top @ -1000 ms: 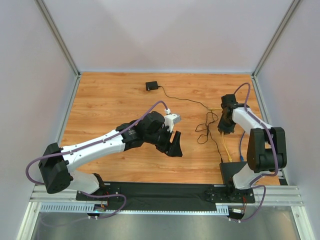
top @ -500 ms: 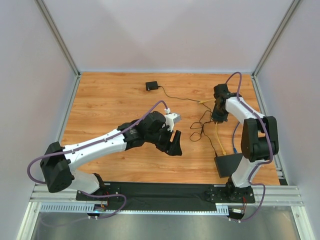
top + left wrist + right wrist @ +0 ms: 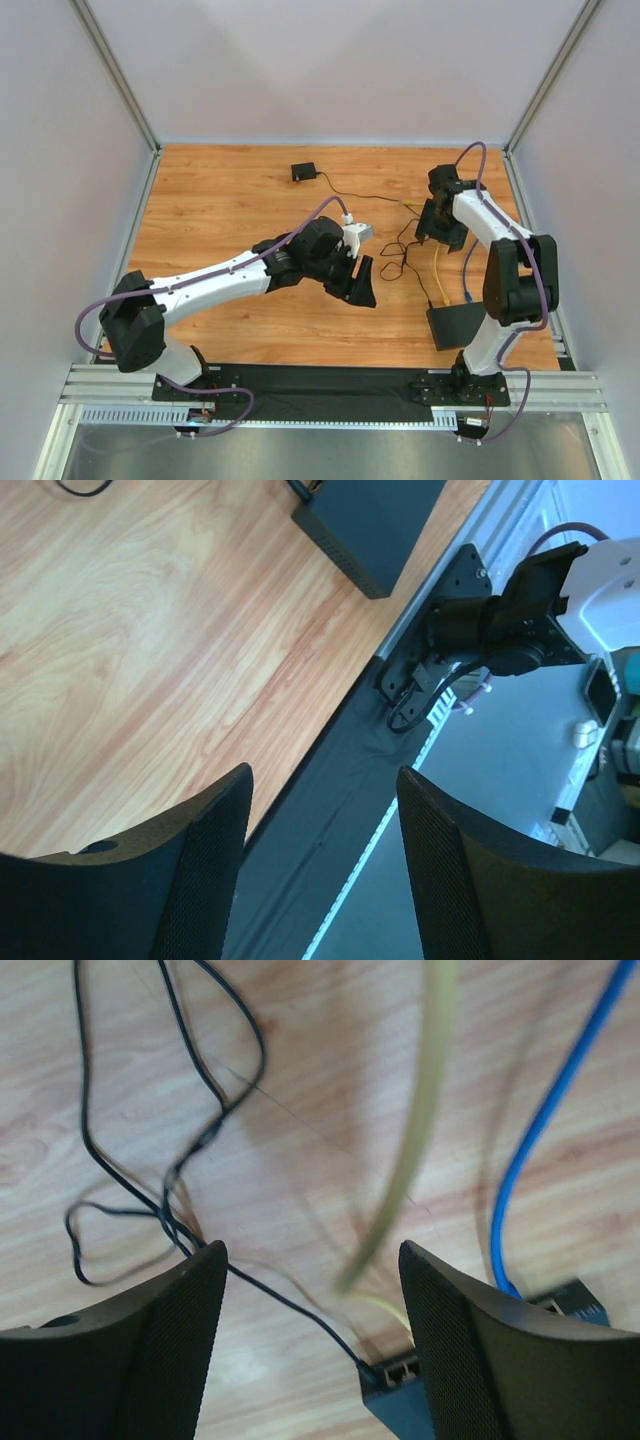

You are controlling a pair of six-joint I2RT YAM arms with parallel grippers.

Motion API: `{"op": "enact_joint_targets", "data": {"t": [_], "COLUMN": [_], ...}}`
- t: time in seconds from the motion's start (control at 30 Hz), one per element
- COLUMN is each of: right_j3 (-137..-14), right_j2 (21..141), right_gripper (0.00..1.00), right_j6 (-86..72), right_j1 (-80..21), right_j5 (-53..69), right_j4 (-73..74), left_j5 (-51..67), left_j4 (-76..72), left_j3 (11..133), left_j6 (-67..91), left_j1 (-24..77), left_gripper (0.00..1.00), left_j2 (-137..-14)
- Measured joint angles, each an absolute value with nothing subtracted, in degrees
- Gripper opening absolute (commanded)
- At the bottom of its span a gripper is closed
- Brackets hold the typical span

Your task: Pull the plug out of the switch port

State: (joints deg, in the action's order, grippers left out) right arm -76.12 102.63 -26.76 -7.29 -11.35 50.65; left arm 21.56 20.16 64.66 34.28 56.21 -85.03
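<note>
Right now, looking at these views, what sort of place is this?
Probably a lab test cell for robots: a wooden tabletop boxed in by plain white panels on aluminium posts, with the left arm and right arm bolted to a rail at its near edge.

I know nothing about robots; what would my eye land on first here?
Two white-and-black arms dominate the wooden table: the left arm stretches to the middle, its left gripper open, while the right gripper stands open at the right. Under it, a bright yellow cable and a blue cable lead toward a flat matte black box at the near right edge.
</note>
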Motion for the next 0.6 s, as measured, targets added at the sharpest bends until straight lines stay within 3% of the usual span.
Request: {"op": "enact_joint_targets", "data": {"t": [0.1,0.4,0.47,0.6], "right_j3": [-74.6,-63.6,-58.1,-48.9], "right_j2": [97.8,77.8,75.7,75.2], "right_gripper": [0.73,0.56,0.50,0.49], "right_j6": [-26.8,-27.5,-28.9,-33.6], "right_j1": [-7.3,-7.3,-7.4,-8.1], "right_j5": [-12.5,-10.6,-8.4,-7.0], "right_j4": [53.9,57.1,56.2,55.7], "left_j5": [24.3,27.6,27.6,27.6], "left_j4": [16.7,8.8,7.3,5.1], "left_j3": [65.0,66.9,67.7,70.4], "left_j6": [36.4,42.7,43.7,46.0], "left_j1": [56.2,56.8,57.0,57.1], "left_gripper": [0.66,0.64,0.64,0.65], "left_j2": [-88.2,-96.0,-97.3,-101.0]}}
